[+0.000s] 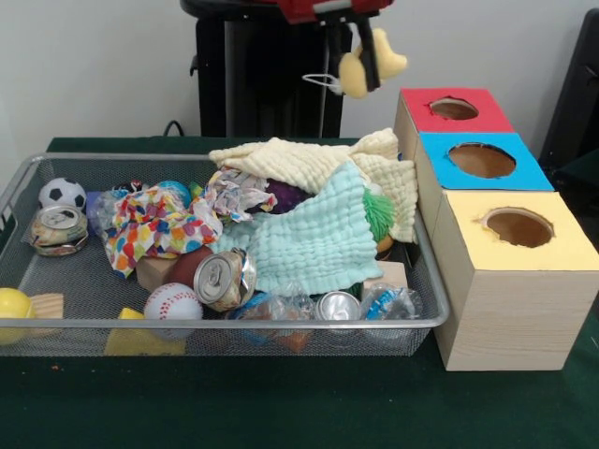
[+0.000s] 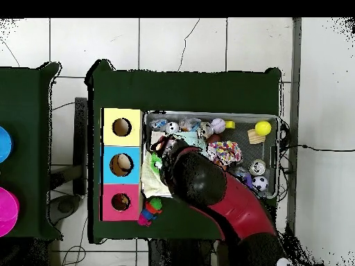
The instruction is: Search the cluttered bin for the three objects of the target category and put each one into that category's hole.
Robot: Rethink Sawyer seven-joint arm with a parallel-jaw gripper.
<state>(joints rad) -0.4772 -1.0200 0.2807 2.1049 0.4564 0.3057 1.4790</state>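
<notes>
My gripper (image 1: pixel 368 73) hangs high over the bin's back right corner, shut on a soft yellow toy (image 1: pixel 352 75) that bulges on both sides of the black fingers. It is just left of the red box (image 1: pixel 412 105) and above it. The blue box (image 1: pixel 440 150) and yellow box (image 1: pixel 477 253) stand in a row beside the red one, each with a round hole on top. In the overhead view my arm (image 2: pixel 208 183) covers the gripper and the bin's left part.
The wire bin (image 1: pixel 281 323) holds cream and mint cloths (image 1: pixel 309 238), a patterned cloth (image 1: pixel 154 227), crushed cans (image 1: pixel 225 279), a baseball (image 1: pixel 173 302), a soccer ball (image 1: pixel 63 194), a yellow ball (image 1: pixel 11 304) and a green spiky ball (image 1: pixel 379 210). A colourful toy (image 2: pixel 150 211) lies by the red box.
</notes>
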